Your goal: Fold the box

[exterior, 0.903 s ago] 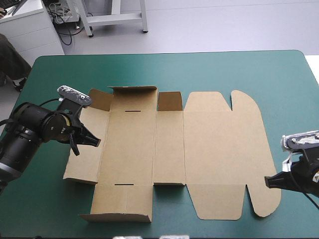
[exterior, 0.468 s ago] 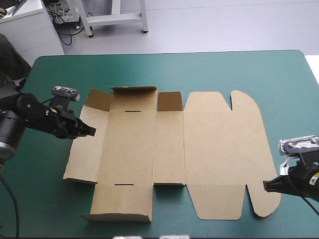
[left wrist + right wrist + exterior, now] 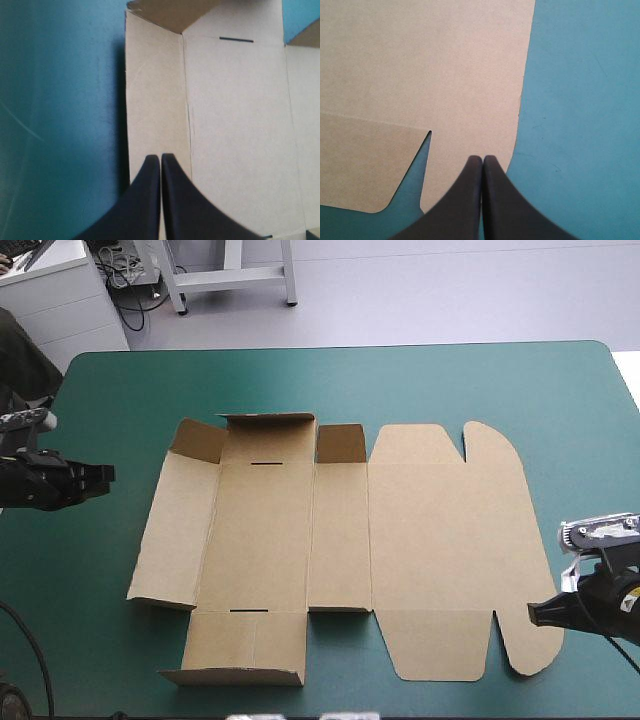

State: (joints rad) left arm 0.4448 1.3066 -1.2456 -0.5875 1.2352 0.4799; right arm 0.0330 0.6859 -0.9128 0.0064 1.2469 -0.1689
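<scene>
Few of the folds are made: the box (image 3: 340, 540) lies opened out at the middle of the teal-green surface (image 3: 400, 380), its length running left to right. Only the small flaps at its left end stand up a little, at the far corners and along the near edge. The side walls, the base with its two slots and the broad lid panel with rounded ears all lie flat, so I judge nearly everything is left: raising walls, tucking tabs.

My left gripper (image 3: 100, 476) sits just off the box's left edge, fingers pressed together on nothing. My right gripper (image 3: 537, 610), likewise together and empty, points at the near right ear; I cannot tell whether it touches the board. Both arms are cut off at the high view's sides.
</scene>
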